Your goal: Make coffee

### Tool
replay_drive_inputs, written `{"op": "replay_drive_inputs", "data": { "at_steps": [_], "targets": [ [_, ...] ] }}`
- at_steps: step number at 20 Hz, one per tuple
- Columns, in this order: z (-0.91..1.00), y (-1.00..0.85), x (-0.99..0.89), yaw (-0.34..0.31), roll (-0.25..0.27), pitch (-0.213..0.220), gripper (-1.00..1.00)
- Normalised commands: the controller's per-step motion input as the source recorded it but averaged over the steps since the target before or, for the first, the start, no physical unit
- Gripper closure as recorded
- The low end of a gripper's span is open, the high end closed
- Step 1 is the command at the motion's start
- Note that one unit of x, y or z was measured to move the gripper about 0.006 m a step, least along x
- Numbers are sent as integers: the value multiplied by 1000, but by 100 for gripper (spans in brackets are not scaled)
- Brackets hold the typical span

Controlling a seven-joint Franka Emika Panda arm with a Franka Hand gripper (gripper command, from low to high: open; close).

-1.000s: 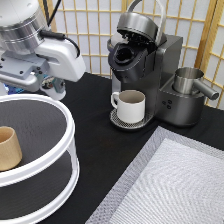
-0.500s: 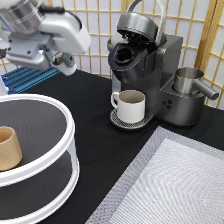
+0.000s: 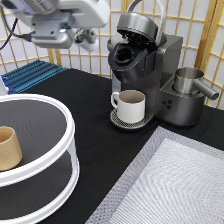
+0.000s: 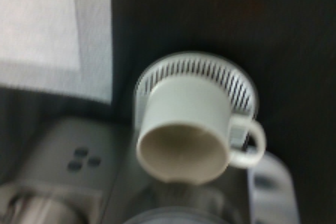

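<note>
Overhead, the end effector (image 3: 89,39) hovered left of the coffee machine (image 3: 145,70), lid open; its grip state I cannot tell. No pod showed. A steady, centred approach seemed wise.

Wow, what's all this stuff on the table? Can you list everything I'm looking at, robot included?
Coffee machine: one, dark grey and black, lid raised, at the exterior view's top, right of centre.
Mug: one, white with a handle, on the machine's round drip tray, under the spout.
Metal container: one, silver, on the machine's right side.
Cup: one, tan, no handle, on the upper shelf of the round stand.
Round stand: one, white rims with dark shelves, two tiers, exterior view's left.
Mat: one, grey mesh, bottom right.
Ridged panel: one, blue, top left.
Table: one, black.
Screen: pale panels in wooden frames, behind everything.
Gripper: one, white and grey arm, raised at top left, near the machine's open lid.
</note>
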Motion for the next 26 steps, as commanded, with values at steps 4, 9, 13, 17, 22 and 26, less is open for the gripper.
{"op": "replay_drive_inputs", "data": {
  "at_steps": [4, 9, 13, 17, 22, 26],
  "targets": [
    [311, 428, 572, -43, 50, -3, 100],
    [-3, 260, 509, -76, -20, 9, 100],
    [0, 484, 464, -58, 0, 84, 100],
    [0, 439, 271, -61, 0, 113, 100],
    [0, 158, 193, -89, 3, 98, 100],
    [-14, 179, 337, -129, 0, 89, 100]
  ]
}}
